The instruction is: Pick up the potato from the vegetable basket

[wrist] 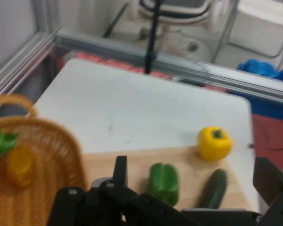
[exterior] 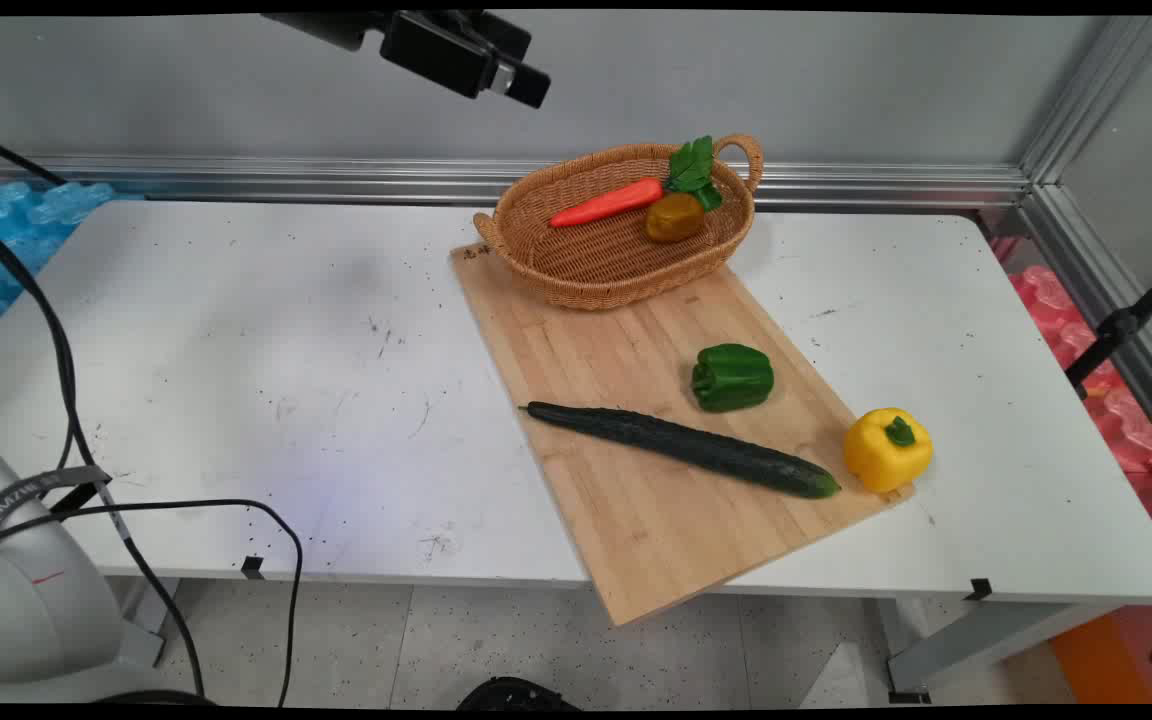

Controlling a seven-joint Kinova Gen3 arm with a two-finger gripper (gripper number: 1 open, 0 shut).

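Note:
My gripper (exterior: 524, 88) hangs high above the table's back, up and to the left of the wicker basket (exterior: 626, 275), holding nothing. In the hand view the gripper (wrist: 193, 176) is open, with one finger (wrist: 120, 170) at the left and the other at the right. The basket holds a carrot (exterior: 606, 202) with green leaves (exterior: 693, 167) and a brownish-yellow piece (exterior: 674, 217). It stands on the far end of a wooden cutting board (exterior: 656, 520). A green pepper (exterior: 733, 377) and a long cucumber (exterior: 681, 448) lie on the board. A yellow pepper (exterior: 887, 450) sits at the board's right edge.
Black cables (exterior: 66, 400) hang over the table's left side. An aluminium rail (exterior: 336, 175) runs along the back. Blue foam (exterior: 16, 220) lies beyond the left end, pink foam (exterior: 1056, 300) and a black stand leg (exterior: 1126, 320) at the right. The board overhangs the table's front edge.

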